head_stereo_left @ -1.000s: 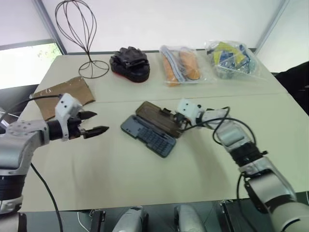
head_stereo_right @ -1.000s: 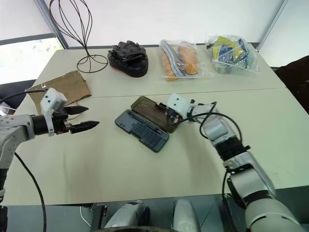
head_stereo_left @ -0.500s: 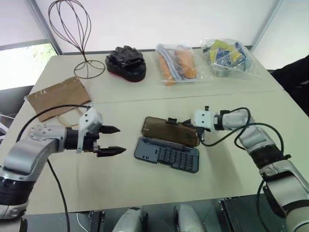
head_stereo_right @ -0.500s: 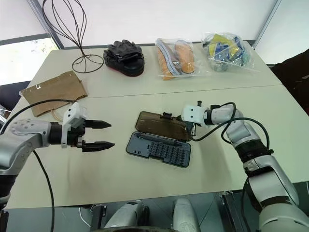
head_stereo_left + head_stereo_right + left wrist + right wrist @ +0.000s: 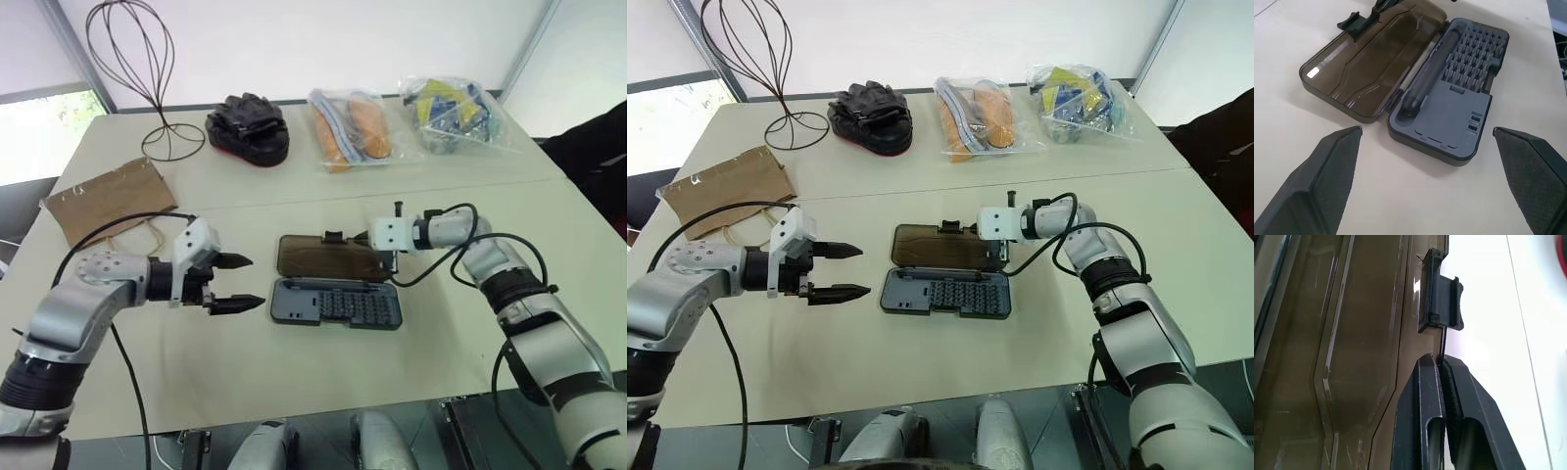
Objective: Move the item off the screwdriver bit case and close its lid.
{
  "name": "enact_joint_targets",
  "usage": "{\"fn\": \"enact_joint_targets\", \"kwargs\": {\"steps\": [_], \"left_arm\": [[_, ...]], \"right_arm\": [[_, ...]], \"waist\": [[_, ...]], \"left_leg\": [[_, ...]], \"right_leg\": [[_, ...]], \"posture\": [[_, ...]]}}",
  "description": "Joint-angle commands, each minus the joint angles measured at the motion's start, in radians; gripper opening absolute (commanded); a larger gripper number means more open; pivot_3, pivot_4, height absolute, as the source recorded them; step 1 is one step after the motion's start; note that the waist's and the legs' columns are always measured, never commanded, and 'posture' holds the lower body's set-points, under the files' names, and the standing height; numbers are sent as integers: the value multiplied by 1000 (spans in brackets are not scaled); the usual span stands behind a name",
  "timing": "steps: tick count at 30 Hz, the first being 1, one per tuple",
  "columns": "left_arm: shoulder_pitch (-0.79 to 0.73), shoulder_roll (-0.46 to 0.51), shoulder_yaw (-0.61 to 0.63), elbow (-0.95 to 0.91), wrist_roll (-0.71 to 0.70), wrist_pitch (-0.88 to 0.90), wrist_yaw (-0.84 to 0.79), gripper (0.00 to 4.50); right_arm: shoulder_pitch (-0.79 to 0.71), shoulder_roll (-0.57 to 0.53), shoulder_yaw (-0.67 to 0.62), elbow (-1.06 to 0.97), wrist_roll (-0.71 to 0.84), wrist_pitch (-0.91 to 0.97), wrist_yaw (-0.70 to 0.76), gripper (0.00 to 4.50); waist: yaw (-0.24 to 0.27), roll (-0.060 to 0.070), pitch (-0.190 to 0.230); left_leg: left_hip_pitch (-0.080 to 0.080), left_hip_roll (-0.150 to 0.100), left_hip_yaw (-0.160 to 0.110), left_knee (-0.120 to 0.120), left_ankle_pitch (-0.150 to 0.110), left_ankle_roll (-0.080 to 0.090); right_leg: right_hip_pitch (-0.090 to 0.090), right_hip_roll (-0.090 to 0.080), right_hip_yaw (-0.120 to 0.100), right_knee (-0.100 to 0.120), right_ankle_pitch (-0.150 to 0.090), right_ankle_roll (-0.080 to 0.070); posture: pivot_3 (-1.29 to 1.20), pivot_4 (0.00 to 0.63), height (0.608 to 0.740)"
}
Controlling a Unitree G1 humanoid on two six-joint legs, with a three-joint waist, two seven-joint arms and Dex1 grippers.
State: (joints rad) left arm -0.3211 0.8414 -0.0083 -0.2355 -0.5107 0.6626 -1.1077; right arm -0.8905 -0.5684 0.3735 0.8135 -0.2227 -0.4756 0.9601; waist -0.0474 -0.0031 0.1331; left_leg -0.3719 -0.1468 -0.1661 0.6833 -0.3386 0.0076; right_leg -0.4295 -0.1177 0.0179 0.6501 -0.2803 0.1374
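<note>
The screwdriver bit case lies open and flat mid-table, its blue-grey tray of bits nearest me. The smoky brown lid is folded back beyond the tray, flat on the table. My right gripper is shut, its tips at the lid's far edge right beside the small latch tab. My left gripper stands open just left of the case, its fingers pointing at it with nothing between them. The item, a flat brown paper bag with twine handles, lies at the table's left edge, well clear of the case.
Along the far side stand a wire stand, a black glove bundle and two clear plastic bags. A seam between two tabletops runs across behind the case.
The case has turned from lying slantwise to lying square with the table's front edge. My right wrist has rolled while staying at the lid. My left gripper has come right, closer to the case.
</note>
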Motion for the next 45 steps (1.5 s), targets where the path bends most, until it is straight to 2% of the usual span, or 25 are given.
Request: {"fn": "enact_joint_targets", "kwargs": {"steps": [1, 2, 4, 8, 9, 13, 16, 19, 22, 24, 26, 31, 39, 45], "left_arm": [[-4, -3, 13, -8, 4, -22, 8, 4500], [-7, -6, 9, -5, 7, -23, 10, 4500], [-14, -11, 3, 4, 11, -27, 11, 4500], [-23, -25, -3, 19, 15, -34, 11, 4500], [-25, -33, -2, 25, 12, -35, 13, 4500], [-55, -91, 10, 72, -5, -35, 32, 4500], [-104, -147, 6, 99, -33, -12, 34, 4500], [-136, -167, -51, 96, -21, -24, -11, 3564], [-144, -164, -119, 113, 24, -77, -71, 2019], [-155, -172, -170, 151, 70, -132, -100, 1137], [-178, -202, -220, 218, 120, -199, -120, 38], [-225, -265, -304, 392, 245, -365, -144, 38], [-206, -266, -399, 549, 456, -619, -111, 38], [-172, -254, -388, 535, 447, -632, -124, 38]], "right_arm": [[-4, -1, -20, -3, -10, -20, -25, 673], [-6, -1, -20, -2, -16, -33, -34, 959], [-9, -1, -21, -7, -22, -41, -43, 1895], [-16, -11, -23, -30, -50, -60, -94, 4030], [-18, -22, -26, -44, -60, -56, -105, 4427], [-6, -71, -95, -172, -7, 52, -95, 4427], [54, -98, -199, -377, 117, 256, -63, 4427], [140, -93, -296, -592, 252, 494, -49, 4500], [207, -90, -323, -717, 289, 617, -60, 4500], [246, -92, -320, -759, 281, 644, -72, 4500], [268, -86, -318, -782, 276, 671, -87, 4500], [293, -72, -309, -819, 275, 715, -107, 4500], [280, -50, -275, -761, 264, 763, -111, 4500], [157, -7, -205, -563, 258, 814, -40, 4500]], "waist": [[1, 0, 0], [2, 0, 0], [3, 1, 1], [2, 1, 1], [2, 1, 1], [6, 2, 1], [9, 2, 1], [6, 1, 1], [3, 1, 1], [5, 1, 1], [6, 1, 1], [12, 1, 1], [16, 0, -1], [27, 1, -3]], "left_leg": [[0, 0, 0, 0, 0, 0], [0, 0, 0, 0, 0, 0], [0, 0, 0, 0, 0, 0], [0, 0, 0, 0, 0, 0], [0, 0, 0, 0, 0, 0], [-1, -1, 0, 1, 0, 0], [-2, -1, -1, 2, 0, 0], [-3, -1, -1, 1, 0, 0], [-2, -1, -1, 1, 0, 0], [-2, -1, 0, 1, 0, 0], [-2, -1, 0, 1, 0, 0], [-3, -2, 1, 2, 0, 0], [-1, -1, 0, 2, 0, 0], [1, -1, 2, 5, 0, 0]], "right_leg": [[0, 0, 0, 0, 0, 0], [0, 0, 0, 0, 0, 0], [0, 0, 0, 0, 0, 0], [0, 0, 0, 0, 0, 0], [0, 0, 0, 0, 0, 0], [-1, 0, 0, 0, 0, 0], [-1, 0, -1, 1, 0, 0], [-1, -1, -1, 1, 0, 0], [-1, -1, 0, 1, 0, 0], [-1, -1, 0, 1, 0, 0], [-1, -1, 0, 1, 0, 0], [-1, -1, 0, 1, 0, 0], [1, -2, 0, 1, 0, 0], [3, -1, 0, 1, 0, 0]], "posture": [[0, 150, 740], [0, 150, 740], [0, 150, 740], [0, 150, 740], [0, 150, 740], [0, 150, 740], [0, 150, 740], [0, 150, 740], [0, 150, 740], [0, 150, 740], [0, 150, 740], [0, 150, 740], [0, 150, 740], [0, 150, 740]]}}
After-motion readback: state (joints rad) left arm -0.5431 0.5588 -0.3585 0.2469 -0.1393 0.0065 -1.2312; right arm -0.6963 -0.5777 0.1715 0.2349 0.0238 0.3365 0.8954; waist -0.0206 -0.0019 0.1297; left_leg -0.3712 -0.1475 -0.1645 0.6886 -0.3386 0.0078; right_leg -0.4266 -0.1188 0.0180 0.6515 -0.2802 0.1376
